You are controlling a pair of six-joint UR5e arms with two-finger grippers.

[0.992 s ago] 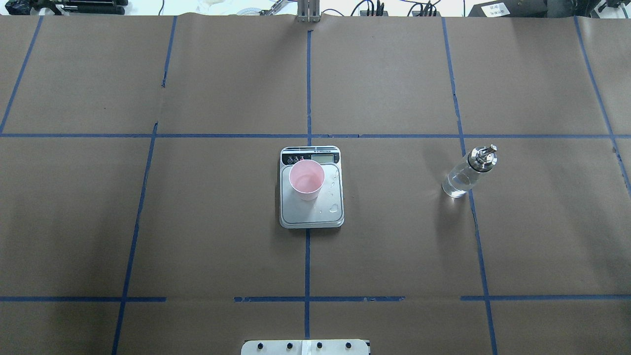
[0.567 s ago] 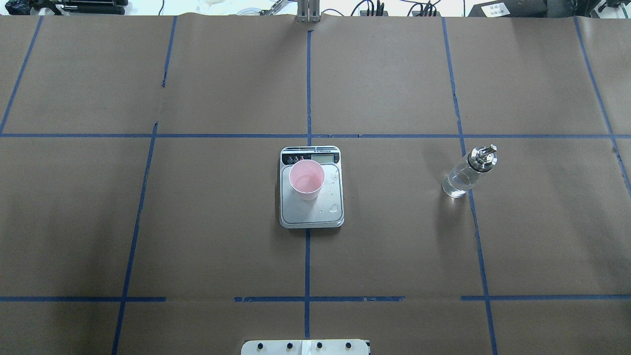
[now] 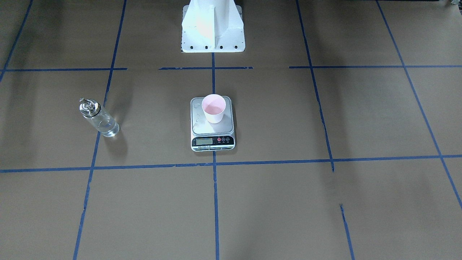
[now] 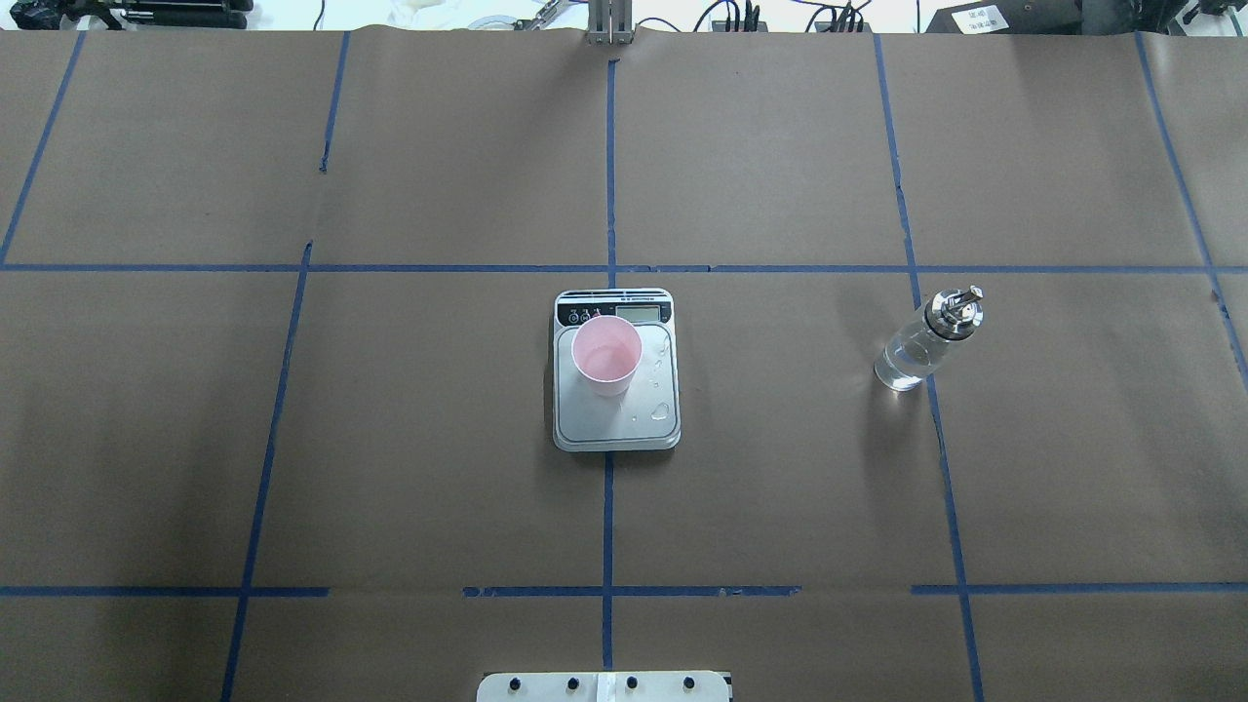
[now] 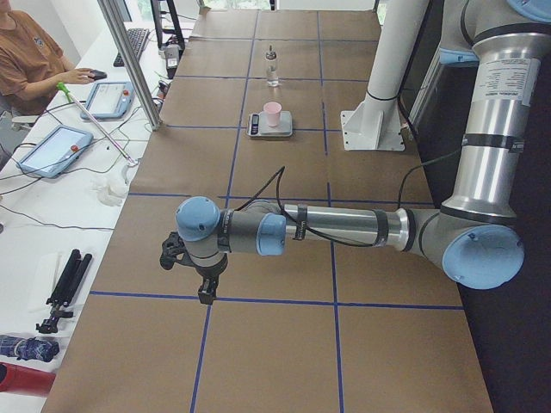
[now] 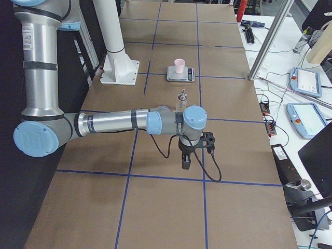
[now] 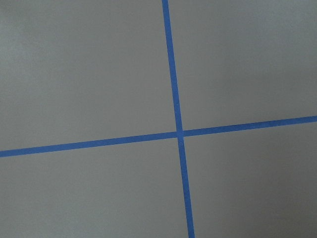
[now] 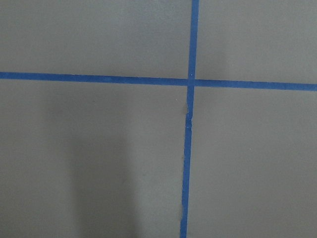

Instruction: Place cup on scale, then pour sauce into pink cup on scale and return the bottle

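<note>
The pink cup (image 4: 606,353) (image 3: 213,107) stands upright on the back part of the scale (image 4: 616,421) (image 3: 213,141) at the table's middle. The clear glass bottle (image 4: 921,343) (image 3: 98,119) with its silver cap stands upright on the brown paper well to the scale's right in the overhead view, holding clear sauce low in the glass. Both grippers show only in the side views. The left gripper (image 5: 205,288) hangs over the table's left end and the right gripper (image 6: 185,162) over its right end, both far from the scale. Whether they are open or shut I cannot tell.
A few water drops (image 4: 661,411) lie on the scale's platform. The white robot pedestal (image 3: 213,25) stands behind the scale. A person (image 5: 34,60) sits at a side table with tablets (image 5: 52,148). An aluminium post (image 5: 129,60) rises at the table's edge.
</note>
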